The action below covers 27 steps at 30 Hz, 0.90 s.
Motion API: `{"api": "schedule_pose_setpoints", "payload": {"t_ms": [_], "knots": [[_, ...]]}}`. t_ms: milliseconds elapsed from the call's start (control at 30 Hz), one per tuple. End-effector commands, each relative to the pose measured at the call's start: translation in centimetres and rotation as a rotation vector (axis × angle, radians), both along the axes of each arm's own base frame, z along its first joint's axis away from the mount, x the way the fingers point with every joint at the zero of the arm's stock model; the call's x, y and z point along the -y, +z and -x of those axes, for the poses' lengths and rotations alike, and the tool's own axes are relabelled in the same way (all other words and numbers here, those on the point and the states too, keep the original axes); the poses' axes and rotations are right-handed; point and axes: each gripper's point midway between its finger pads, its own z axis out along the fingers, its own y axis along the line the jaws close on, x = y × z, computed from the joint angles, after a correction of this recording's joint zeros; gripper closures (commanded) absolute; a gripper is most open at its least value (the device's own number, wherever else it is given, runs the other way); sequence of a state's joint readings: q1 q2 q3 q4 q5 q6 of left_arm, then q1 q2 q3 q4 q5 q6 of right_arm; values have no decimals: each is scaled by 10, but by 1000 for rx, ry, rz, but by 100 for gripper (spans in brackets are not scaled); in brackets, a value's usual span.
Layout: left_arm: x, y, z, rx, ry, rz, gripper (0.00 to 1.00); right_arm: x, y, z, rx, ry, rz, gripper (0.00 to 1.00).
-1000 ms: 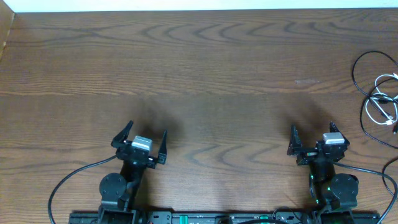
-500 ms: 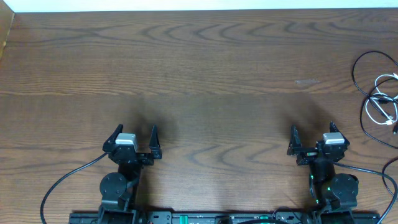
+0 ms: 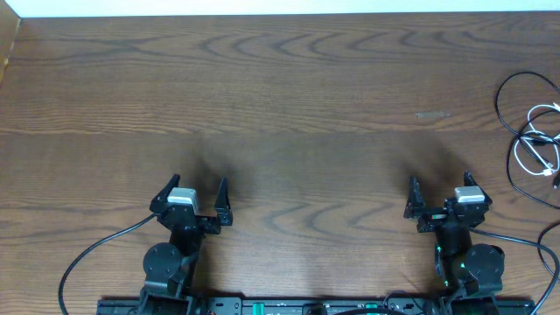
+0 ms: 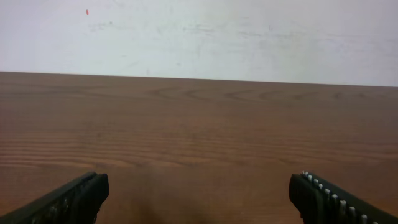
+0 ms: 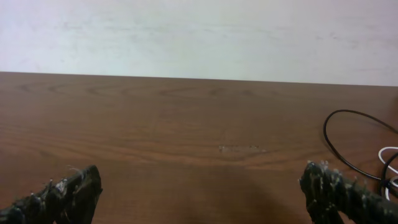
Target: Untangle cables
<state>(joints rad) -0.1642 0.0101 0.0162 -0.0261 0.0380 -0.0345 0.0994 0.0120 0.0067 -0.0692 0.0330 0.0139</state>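
Note:
The cables lie tangled at the table's far right edge: a thin black cable (image 3: 499, 103) makes loops, and a white cable (image 3: 517, 156) winds through them. In the right wrist view the black cable's loop (image 5: 324, 132) and a bit of the white cable (image 5: 388, 151) show at the right. My left gripper (image 3: 198, 184) stands open near the front left, far from the cables. My right gripper (image 3: 440, 180) is open at the front right, a short way left of the tangle. Both wrist views show only bare wood between the fingers of the left gripper (image 4: 199, 183) and the right gripper (image 5: 200, 177).
The brown wooden table (image 3: 280, 87) ends at a white wall at the back. A pale smudge (image 3: 431, 114) marks the wood ahead of the right gripper. A thick black arm wire (image 3: 87, 258) curls by the left base, and another (image 3: 547, 232) by the right base.
My left gripper swung left and squared up, then shifted slightly back to the right. The right gripper and the cables have not moved.

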Motion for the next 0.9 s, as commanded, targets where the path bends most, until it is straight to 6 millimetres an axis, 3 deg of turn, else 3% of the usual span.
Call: {"api": "schedule_pose_setpoints", "payload": {"t_ms": [0,867], "knots": [[-6,-16,1,-51,37,-2,2,0,0,0,2,2,11,1],[8,-14,3,-41,-57,-19,2,0,0,0,2,3,11,1]]}}
